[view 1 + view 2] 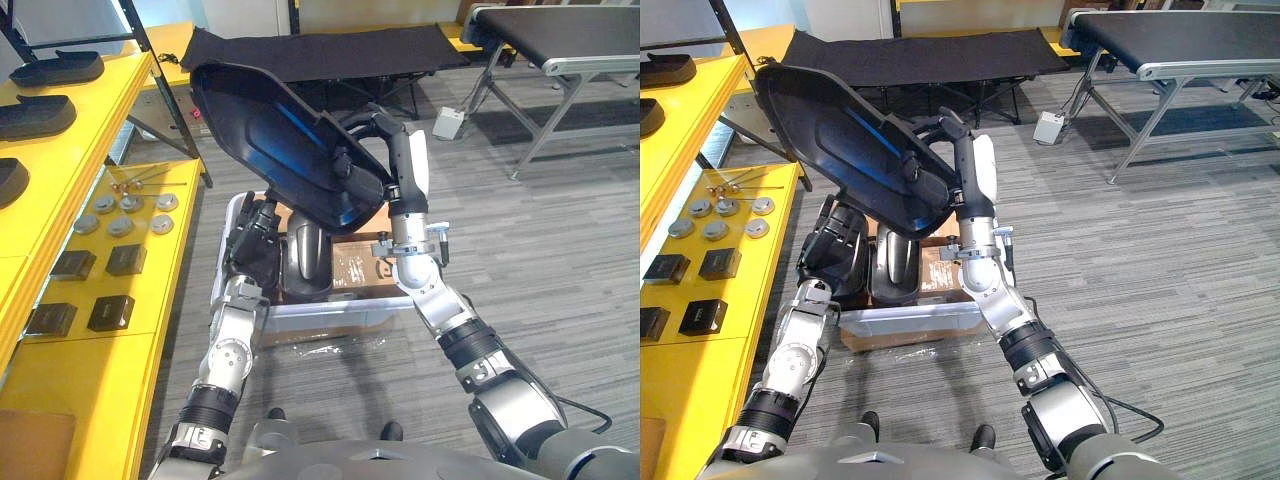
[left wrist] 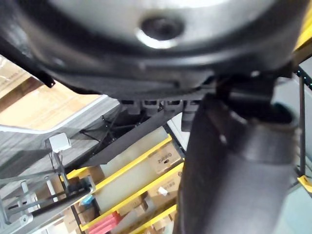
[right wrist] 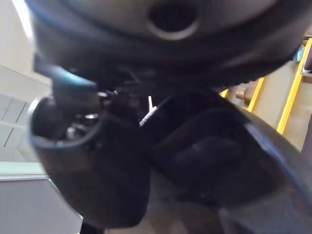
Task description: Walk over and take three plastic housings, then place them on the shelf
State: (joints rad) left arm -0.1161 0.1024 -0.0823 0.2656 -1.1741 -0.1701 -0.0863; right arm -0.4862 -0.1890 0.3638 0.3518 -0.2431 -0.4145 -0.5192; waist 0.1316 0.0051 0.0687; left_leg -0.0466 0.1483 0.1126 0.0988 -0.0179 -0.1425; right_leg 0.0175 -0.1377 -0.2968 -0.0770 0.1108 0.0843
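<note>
Left eye view: right hand (image 1: pixel 398 155) fingers curled round raised black housing (image 1: pixel 275 125); left hand (image 1: pixel 255 228) fingers indiscernible.

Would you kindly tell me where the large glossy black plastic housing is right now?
The large glossy black plastic housing is centre-frame in the left eye view, gripped by the right hand above the white plastic bin, right of the yellow shelf.

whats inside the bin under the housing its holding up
The clear bin holds an upright dark housing and brown cardboard. The lifted housing covers its far end; the left hand hides its left side.
</note>
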